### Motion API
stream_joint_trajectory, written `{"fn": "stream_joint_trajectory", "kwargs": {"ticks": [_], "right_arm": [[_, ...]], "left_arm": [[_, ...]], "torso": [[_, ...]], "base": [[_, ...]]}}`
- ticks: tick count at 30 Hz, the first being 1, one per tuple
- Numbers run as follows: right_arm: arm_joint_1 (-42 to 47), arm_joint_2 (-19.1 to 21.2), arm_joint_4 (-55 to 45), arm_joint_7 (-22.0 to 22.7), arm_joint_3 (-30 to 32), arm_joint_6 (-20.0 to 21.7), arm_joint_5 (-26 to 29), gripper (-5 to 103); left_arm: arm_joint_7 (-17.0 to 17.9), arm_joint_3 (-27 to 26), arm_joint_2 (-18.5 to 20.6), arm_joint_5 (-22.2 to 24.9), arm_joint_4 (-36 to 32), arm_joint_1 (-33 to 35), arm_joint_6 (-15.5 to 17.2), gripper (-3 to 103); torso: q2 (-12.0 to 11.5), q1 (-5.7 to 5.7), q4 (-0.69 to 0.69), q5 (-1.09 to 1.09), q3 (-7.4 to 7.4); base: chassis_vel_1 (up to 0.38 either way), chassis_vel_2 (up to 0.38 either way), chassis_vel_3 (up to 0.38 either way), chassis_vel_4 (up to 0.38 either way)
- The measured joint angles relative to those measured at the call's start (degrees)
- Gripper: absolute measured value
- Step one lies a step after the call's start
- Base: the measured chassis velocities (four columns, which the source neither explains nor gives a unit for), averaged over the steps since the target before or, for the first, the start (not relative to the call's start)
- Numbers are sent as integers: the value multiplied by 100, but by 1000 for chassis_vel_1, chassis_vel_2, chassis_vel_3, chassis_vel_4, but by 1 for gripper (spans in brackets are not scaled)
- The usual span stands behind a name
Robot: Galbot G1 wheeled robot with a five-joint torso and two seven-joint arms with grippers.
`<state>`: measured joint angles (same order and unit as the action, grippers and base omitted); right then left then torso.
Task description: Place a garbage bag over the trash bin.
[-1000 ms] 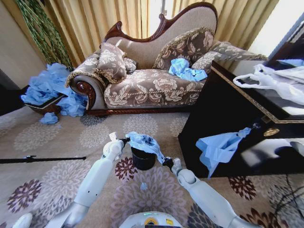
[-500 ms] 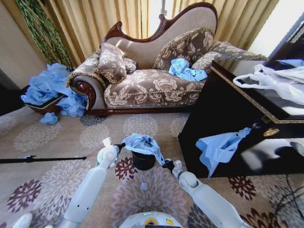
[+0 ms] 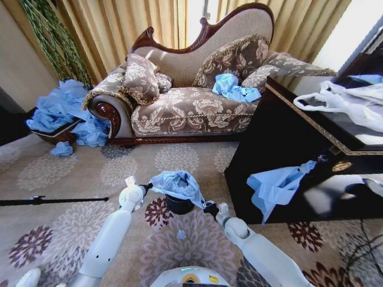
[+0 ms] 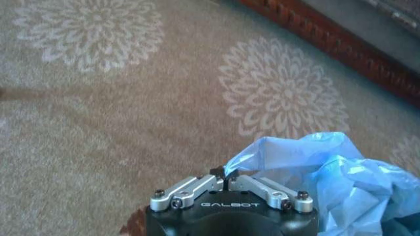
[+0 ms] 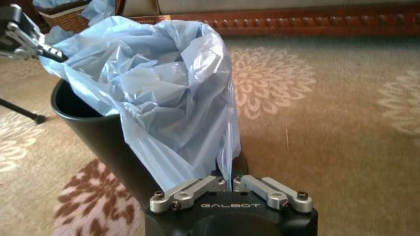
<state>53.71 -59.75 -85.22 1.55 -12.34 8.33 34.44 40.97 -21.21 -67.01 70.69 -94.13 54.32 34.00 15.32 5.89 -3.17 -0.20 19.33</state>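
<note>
A: Blue plastic, thin and crinkled: garbage bag (image 3: pixel 176 182), bunched above the trash bin (image 3: pixel 178 205) and hanging down the near side of the black wall.

B: Held how?

A: Clamped by both. Right gripper (image 5: pixel 226 179) pinched tight on the near hem, low against the bin's wall. Left gripper (image 4: pixel 225 173) closed on a fold at the far-left edge, up at rim height over the patterned carpet (image 4: pixel 131 123).

B: Seated over the rim, then?

A: Not yet. Stuffed partly into the mouth, crumpled, with a bare arc of rim left showing on the left gripper's side. Judged as mid-fit: mouth of the bag opened and lowered, not stretched round.

B: And the call for the next move?

A: Probably drawing the two pinched edges apart, then down past the rim on opposite sides. Slow and even, going by how floppy the film looked; easily slipped off one side if tugged from the other.

B: Anything beyond worth noting?

A: Black cabinet (image 3: pixel 287 137) to the right, another blue bag (image 3: pixel 275 185) hung on its side, white plastic bags (image 3: pixel 347 101) on top. Farther off, floral sofa (image 3: pixel 191 107), well apart from the bin.
</note>
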Motion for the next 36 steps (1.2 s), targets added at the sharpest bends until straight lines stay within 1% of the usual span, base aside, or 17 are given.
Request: {"fn": "stream_joint_trajectory", "kwargs": {"ticks": [3,7,8,10,13,14,17,19,20,22,23,25,26,30,31,34,36], "right_arm": [[48,40,-98,48,0,38,63,0],[106,130,-316,184,28,117,231,0],[106,143,-389,247,35,156,337,0],[105,143,-421,287,35,175,388,0],[110,144,-570,437,30,258,605,0],[110,144,-570,437,30,258,605,0],[176,159,-756,568,-19,379,800,0],[192,138,-750,575,-22,386,801,0],[196,126,-741,576,-23,386,801,0],[202,-1,-538,577,-22,374,747,0],[202,-1,-538,577,-22,374,747,0],[193,-99,-382,576,-15,345,695,0],[193,-99,-382,576,-15,345,695,0],[171,-213,-125,548,41,282,577,0],[171,-213,-125,548,41,282,577,0],[140,-290,42,530,82,236,507,0],[132,-297,53,530,86,227,499,0]], "left_arm": [[11,10,0,12,-13,14,16,0],[139,57,34,201,-326,11,55,0],[220,87,42,300,-469,-9,58,0],[252,100,46,339,-529,-12,59,0],[444,132,75,491,-762,7,90,0],[444,132,75,491,-762,7,90,0],[711,128,97,644,-949,196,149,0],[737,118,98,642,-936,250,151,0],[741,113,96,635,-913,272,151,0],[711,108,34,473,-592,351,132,0],[711,108,34,473,-592,351,132,0],[631,119,-39,323,-231,339,71,0],[631,119,-39,323,-231,339,71,0],[483,149,-134,179,368,165,24,0],[483,149,-134,179,368,165,24,0],[370,185,-168,70,658,29,-45,0],[353,190,-168,59,672,13,-56,0]], "torso": [[0,0,0,0,0],[0,0,0,0,0],[0,0,0,1,0],[0,0,0,0,0],[0,0,1,0,0],[0,0,1,0,0],[0,0,0,-1,0],[0,0,1,-1,0],[0,0,0,-1,0],[0,0,1,-1,0],[0,0,1,-1,0],[0,0,1,0,0],[0,0,1,0,0],[0,0,0,0,0],[0,0,0,0,0],[0,0,0,0,0],[0,0,0,0,0]], "base": [[0,0,0,0],[0,0,0,0],[0,0,0,0],[0,0,0,0],[0,0,0,0],[0,0,0,0],[0,0,0,0],[0,0,0,0],[0,0,0,0],[0,0,0,0],[0,0,0,0],[0,0,0,0],[0,0,0,0],[0,0,0,0],[0,0,0,0],[0,0,0,0],[0,0,0,0]]}}
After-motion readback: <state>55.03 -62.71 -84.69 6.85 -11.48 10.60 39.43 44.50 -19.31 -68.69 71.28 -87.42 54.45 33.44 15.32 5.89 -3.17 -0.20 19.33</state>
